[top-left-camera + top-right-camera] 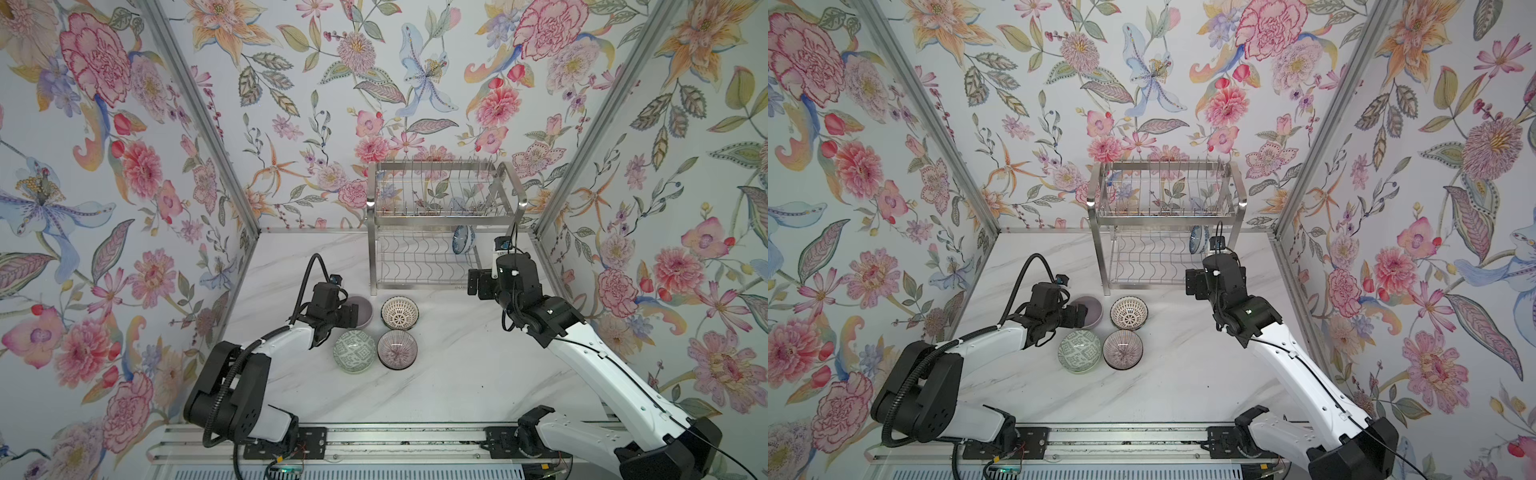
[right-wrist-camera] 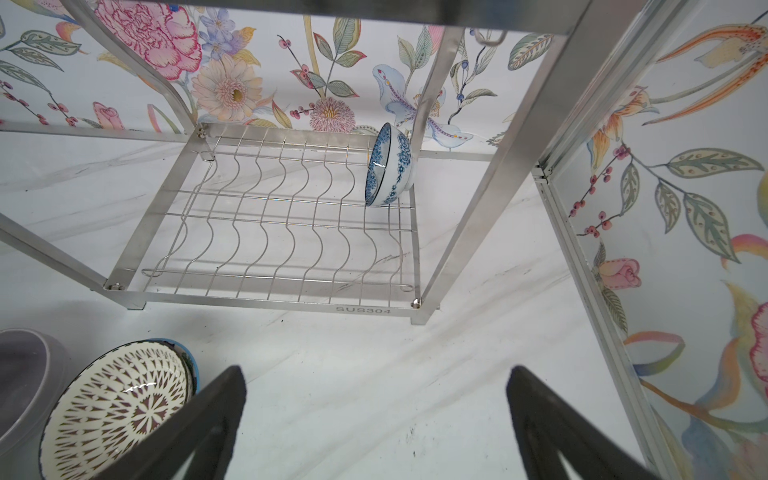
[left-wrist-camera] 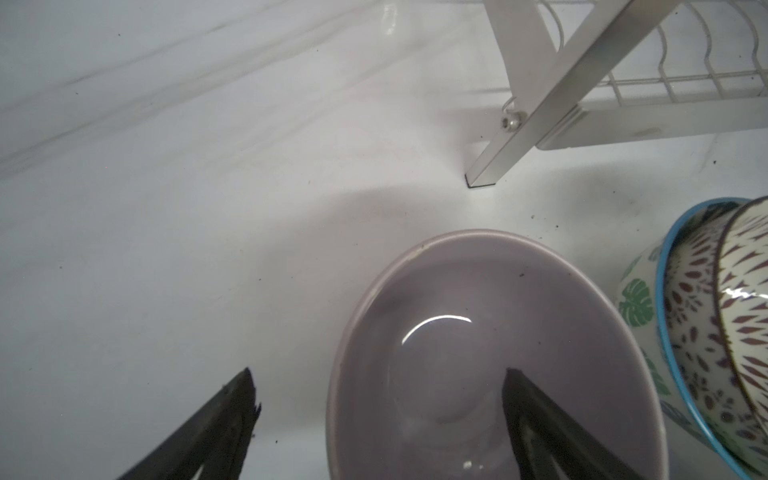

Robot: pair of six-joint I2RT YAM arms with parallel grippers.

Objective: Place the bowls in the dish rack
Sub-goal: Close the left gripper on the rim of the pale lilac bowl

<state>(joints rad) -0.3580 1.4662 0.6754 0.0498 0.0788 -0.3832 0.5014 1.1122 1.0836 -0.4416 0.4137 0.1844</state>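
I am at the pickup of the lilac bowl (image 3: 478, 316), just in front of the rack (image 1: 372, 266), by its left leg. My left gripper (image 3: 379, 374) stands spread across the rim, one finger inside, nothing clamped yet. Next I must close and lift gently. My right gripper (image 2: 374, 374) hangs spread and empty before the rack.

Dish rack (image 1: 440, 219) at back, one bowl (image 1: 464, 240) on its lower shelf — other bowls (image 1: 397, 349) before it, leftward

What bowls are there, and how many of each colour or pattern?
Blue floral bowl: 1
Plain lilac bowl: 1
White lattice bowl: 1
Green leaf bowl, under the lattice one: 1
Grey-green geometric bowl: 1
Purple-lined bowl: 1
Total: 6 in sight
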